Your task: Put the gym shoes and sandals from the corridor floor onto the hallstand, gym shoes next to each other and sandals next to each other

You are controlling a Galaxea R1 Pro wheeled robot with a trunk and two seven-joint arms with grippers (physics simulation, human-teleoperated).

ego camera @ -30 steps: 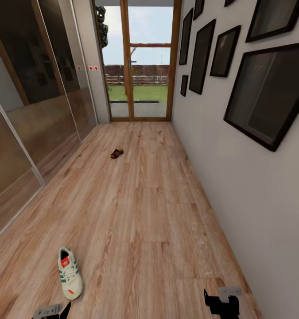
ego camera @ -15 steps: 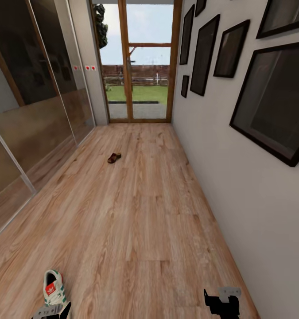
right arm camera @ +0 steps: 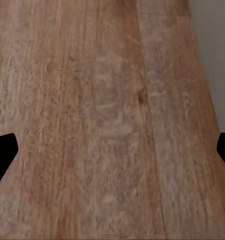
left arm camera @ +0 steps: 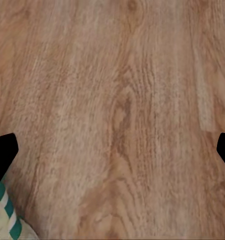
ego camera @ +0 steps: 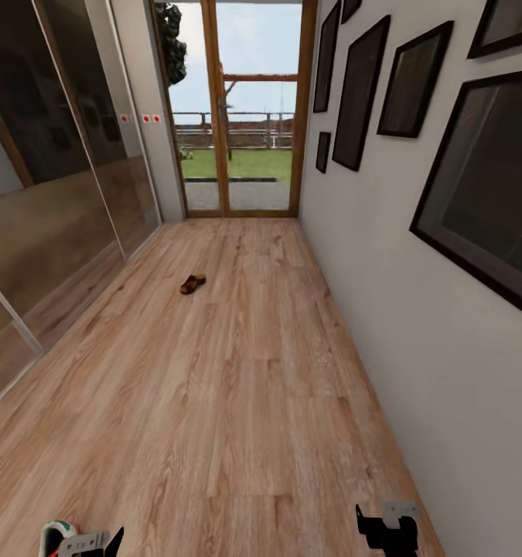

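Dark brown leather sandal (ego camera: 192, 284) lay mid-corridor on the wood-plank floor (ego camera: 245, 402). White green-striped gym shoe (ego camera: 56, 535) lay beside the left tool (left arm camera: 112, 150). Both tools, right (right arm camera: 112, 150) included, spread open, empty. Shoe judged light, stiff-soled; grip across the heel collar.

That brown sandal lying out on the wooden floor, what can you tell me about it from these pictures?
The sandal is a single dark brown open shoe with a lighter tan-brown insole, leather-like as far as its small size in the head view lets one judge. It lies flat on the corridor floor, sole down, angled a little across the planks, well ahead toward the glass door and nearer the mirrored wardrobe side than the picture wall. Nothing but the floor touches it. Its straps are too small to make out.
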